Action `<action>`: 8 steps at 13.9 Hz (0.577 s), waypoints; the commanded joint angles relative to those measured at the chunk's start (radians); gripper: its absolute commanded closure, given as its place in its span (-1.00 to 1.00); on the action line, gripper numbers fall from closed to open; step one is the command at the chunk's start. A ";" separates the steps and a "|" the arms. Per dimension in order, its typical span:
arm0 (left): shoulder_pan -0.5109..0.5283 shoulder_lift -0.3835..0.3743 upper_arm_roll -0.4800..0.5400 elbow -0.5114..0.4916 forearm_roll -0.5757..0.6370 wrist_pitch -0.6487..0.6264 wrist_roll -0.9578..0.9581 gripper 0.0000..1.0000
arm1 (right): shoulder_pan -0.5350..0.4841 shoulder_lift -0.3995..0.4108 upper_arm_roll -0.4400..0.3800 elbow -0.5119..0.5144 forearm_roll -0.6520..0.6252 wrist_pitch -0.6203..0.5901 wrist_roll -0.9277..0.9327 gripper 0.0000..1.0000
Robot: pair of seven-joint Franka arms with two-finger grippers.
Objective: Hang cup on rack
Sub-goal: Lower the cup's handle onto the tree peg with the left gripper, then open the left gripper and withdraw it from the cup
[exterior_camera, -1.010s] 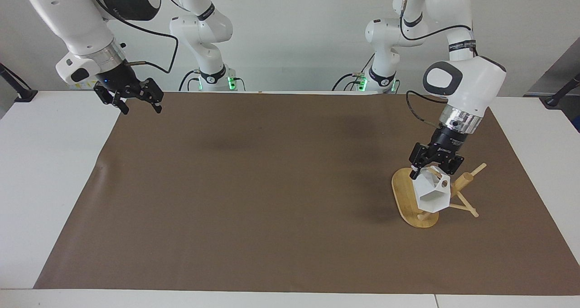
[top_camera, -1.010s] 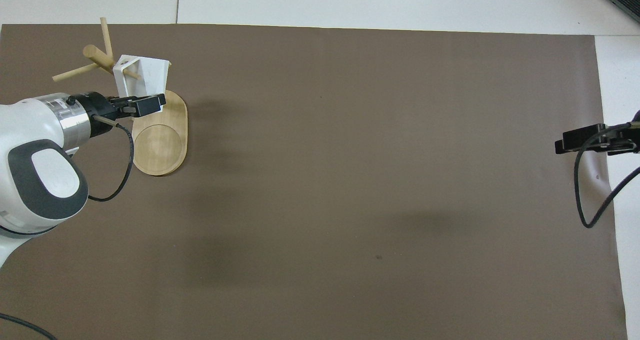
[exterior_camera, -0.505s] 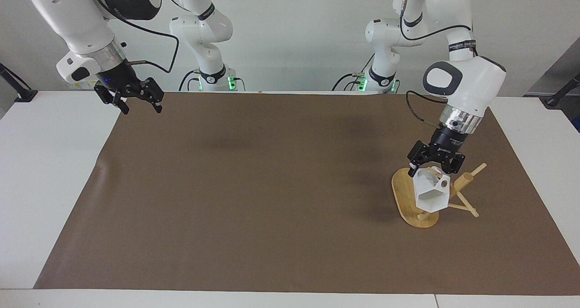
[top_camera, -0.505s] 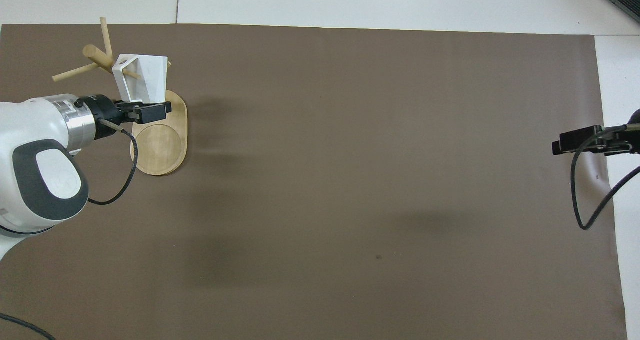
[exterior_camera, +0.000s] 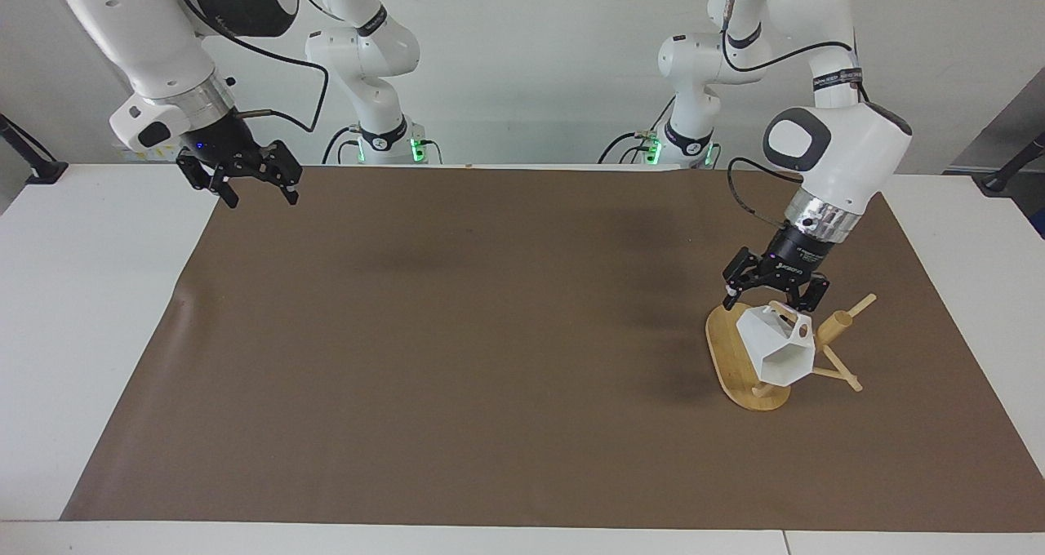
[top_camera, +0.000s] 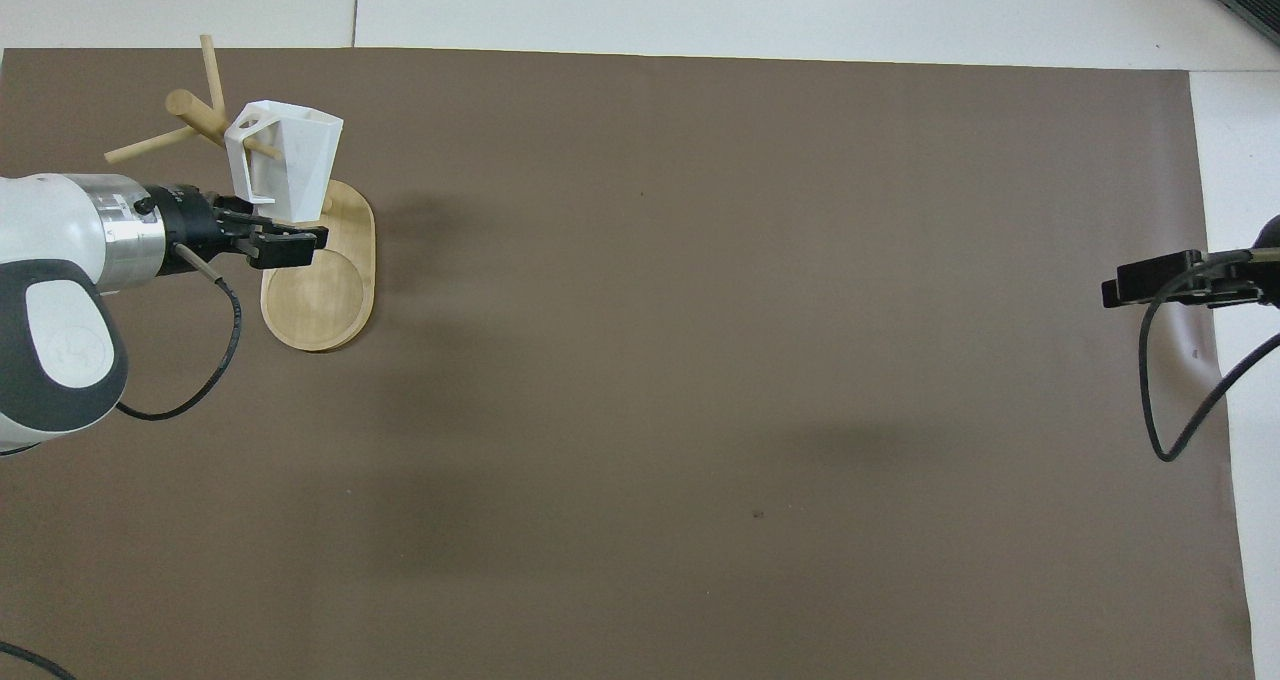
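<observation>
The white faceted cup (exterior_camera: 774,348) hangs by its handle hole on a peg of the bamboo rack (exterior_camera: 838,324), tilted, over the rack's oval base (exterior_camera: 729,357). In the overhead view the cup (top_camera: 293,153) sits on the peg beside the post (top_camera: 192,110), above the base (top_camera: 322,290). My left gripper (exterior_camera: 769,297) is open and empty, just above the cup and clear of it; it also shows in the overhead view (top_camera: 292,245). My right gripper (exterior_camera: 260,197) is open and empty, waiting in the air over the mat's side edge at the right arm's end, and shows in the overhead view (top_camera: 1150,282).
A brown mat (exterior_camera: 490,335) covers most of the white table (exterior_camera: 90,294). The rack stands toward the left arm's end of the mat.
My left gripper has opened, let go of the cup and drawn up and back from it. The cup now hangs on the peg on its own. The right gripper shifted slightly.
</observation>
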 commanded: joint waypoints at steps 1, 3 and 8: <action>0.011 -0.032 -0.004 0.026 0.067 -0.096 0.120 -1.00 | -0.091 -0.022 0.061 -0.027 -0.020 0.022 -0.052 -1.00; 0.008 -0.048 -0.004 0.051 0.086 -0.172 0.314 -1.00 | -0.136 -0.022 0.108 -0.027 -0.018 0.031 -0.047 -1.00; -0.002 -0.112 -0.006 0.094 0.087 -0.361 0.841 -1.00 | -0.128 -0.022 0.105 -0.032 -0.025 0.063 -0.011 -1.00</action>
